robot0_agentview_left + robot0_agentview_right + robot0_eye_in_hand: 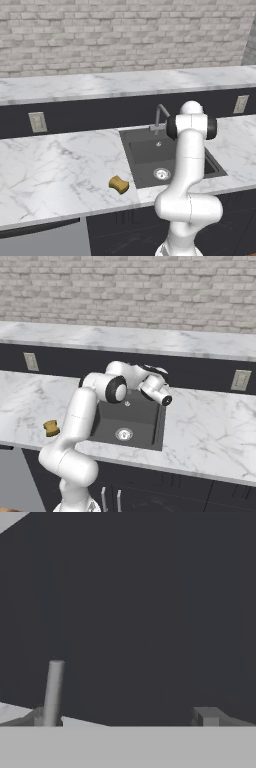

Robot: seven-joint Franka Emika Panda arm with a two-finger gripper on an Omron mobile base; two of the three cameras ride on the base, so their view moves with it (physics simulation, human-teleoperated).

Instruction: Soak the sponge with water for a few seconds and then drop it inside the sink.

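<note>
Claw (124,718): spread fully wide, grasping nothing, touching nothing.
Sponge: small mustard-yellow block (119,184) on white marble counter (55,165), just left of dark grey recessed sink (145,150).

A kitchen: marble counter (55,165), recessed sink (145,150), brick wall (125,30).
</note>
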